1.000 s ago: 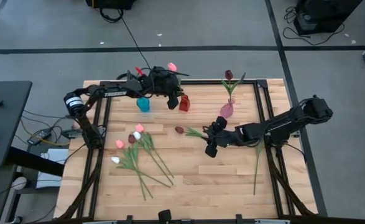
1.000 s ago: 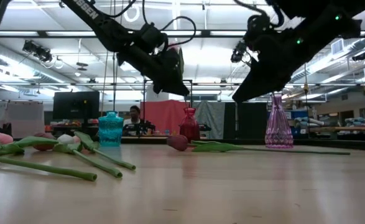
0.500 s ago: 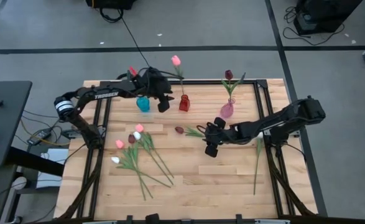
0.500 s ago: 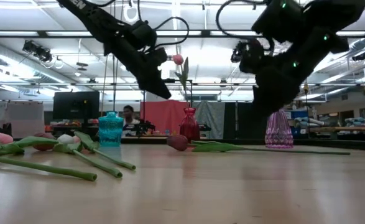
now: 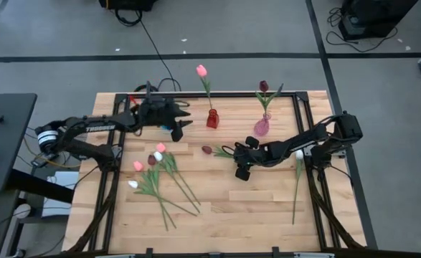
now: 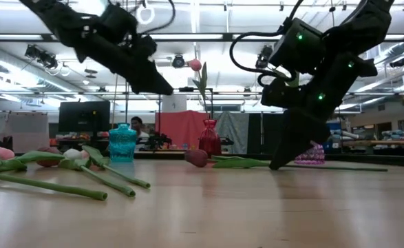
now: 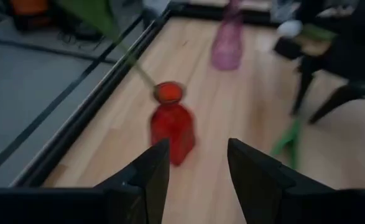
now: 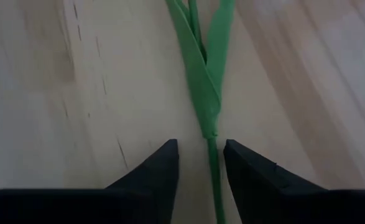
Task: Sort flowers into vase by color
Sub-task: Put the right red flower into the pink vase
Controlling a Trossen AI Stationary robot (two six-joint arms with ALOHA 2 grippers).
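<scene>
Red vase (image 5: 212,119), pink tulip (image 5: 201,70), possibly teal vase (image 6: 122,143).

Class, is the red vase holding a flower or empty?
Holding one: a pink tulip stands upright in the red vase, its stem entering the mouth.

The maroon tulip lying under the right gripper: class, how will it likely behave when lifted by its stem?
The maroon tulip has a long thin stem, so it will probably bend and droop at the head end. It looks light, so the closing right gripper should lift it easily. Its leaves may drag on the table.
</scene>
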